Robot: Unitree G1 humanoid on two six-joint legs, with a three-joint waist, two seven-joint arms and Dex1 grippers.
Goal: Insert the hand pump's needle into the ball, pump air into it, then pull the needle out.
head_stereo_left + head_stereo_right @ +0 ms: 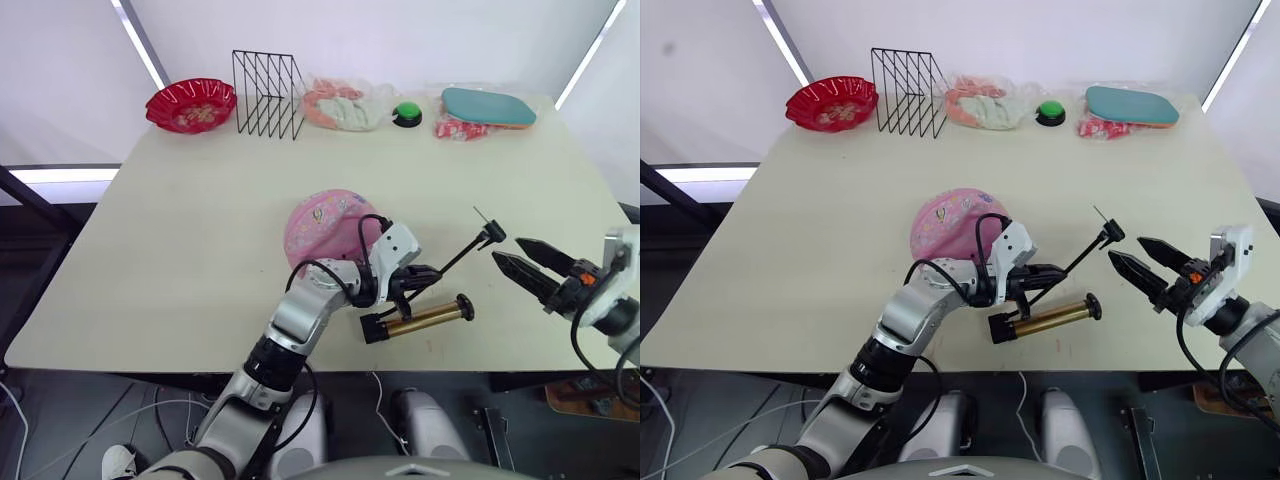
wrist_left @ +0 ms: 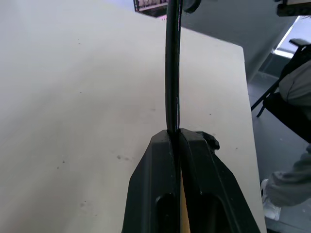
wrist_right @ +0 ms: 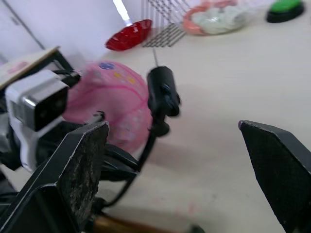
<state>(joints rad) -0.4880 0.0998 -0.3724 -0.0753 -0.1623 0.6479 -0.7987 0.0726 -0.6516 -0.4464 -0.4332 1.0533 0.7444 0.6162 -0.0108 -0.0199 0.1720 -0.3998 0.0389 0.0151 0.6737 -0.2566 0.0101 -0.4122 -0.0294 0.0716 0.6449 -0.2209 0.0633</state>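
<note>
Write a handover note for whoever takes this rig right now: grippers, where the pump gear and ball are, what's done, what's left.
Left gripper: shut on the hose, holding it up off the table.
Right gripper: open, holding nothing, fingers pointed at the hose tip from the robot's right.
Hand pump: gold barrel lying on the table near the front edge, just in front of the left gripper.
Needle: at the raised hose end, in the air, pointing up and away, not in the ball.
Ball: on the table behind the left gripper, dented on top.
Done: hose picked up.
Left: insert needle, pump, pull needle out.
</note>
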